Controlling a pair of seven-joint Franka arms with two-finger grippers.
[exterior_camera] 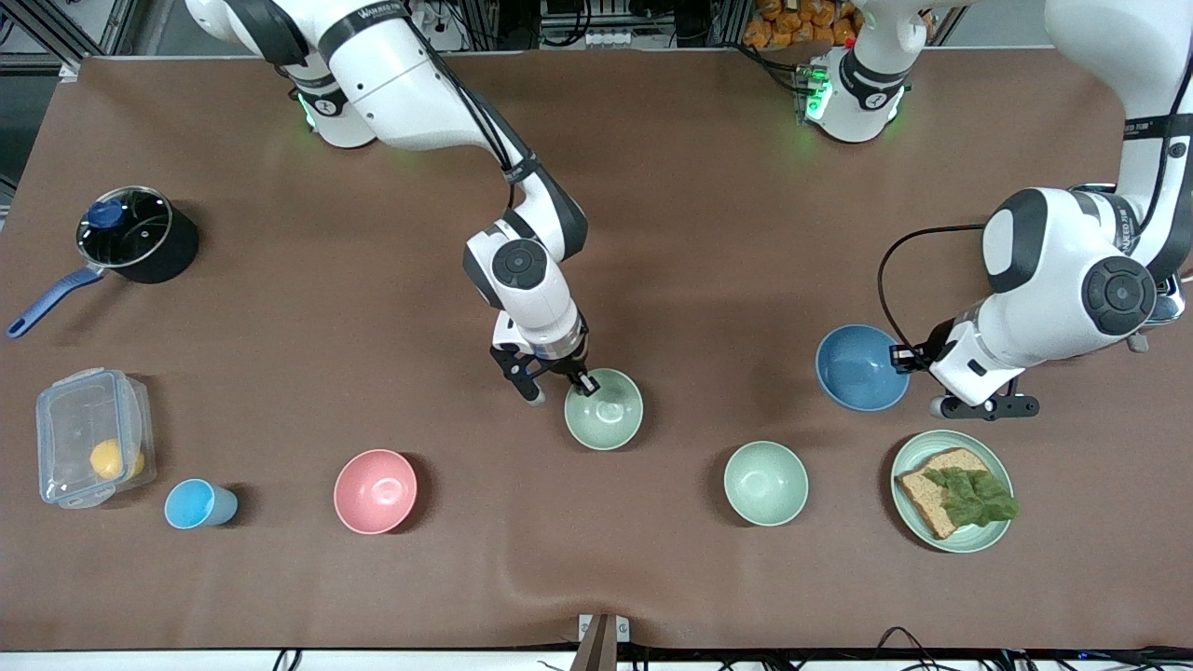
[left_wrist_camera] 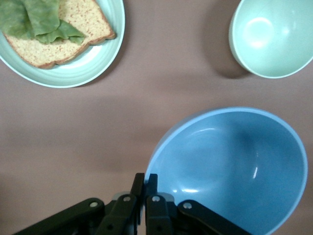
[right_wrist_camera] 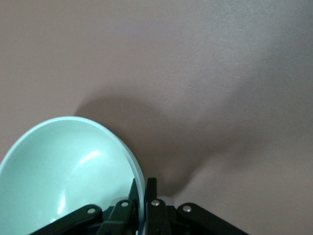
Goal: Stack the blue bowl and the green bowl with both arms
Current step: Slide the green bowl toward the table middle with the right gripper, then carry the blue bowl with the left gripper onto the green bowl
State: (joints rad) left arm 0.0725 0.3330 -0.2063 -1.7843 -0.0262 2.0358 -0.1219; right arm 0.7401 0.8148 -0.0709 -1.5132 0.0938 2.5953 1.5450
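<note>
The blue bowl [exterior_camera: 859, 369] is toward the left arm's end of the table. My left gripper [exterior_camera: 902, 356] is shut on its rim, one finger inside and one outside. The left wrist view shows this grip [left_wrist_camera: 146, 183] on the blue bowl [left_wrist_camera: 234, 166]. The sage green bowl [exterior_camera: 604, 410] sits near the table's middle. My right gripper [exterior_camera: 585, 382] is shut on its rim, as the right wrist view [right_wrist_camera: 142, 191] shows on the green bowl [right_wrist_camera: 63, 171]. The blue bowl is off the table; I cannot tell whether the green bowl is.
A paler mint bowl [exterior_camera: 766, 483] [left_wrist_camera: 274, 36] and a green plate [exterior_camera: 974, 542] [left_wrist_camera: 98, 68] with bread and lettuce lie nearer the front camera. A pink bowl [exterior_camera: 375, 491], light-blue cup [exterior_camera: 198, 504], plastic box [exterior_camera: 93, 449] and lidded pot [exterior_camera: 135, 235] stand toward the right arm's end.
</note>
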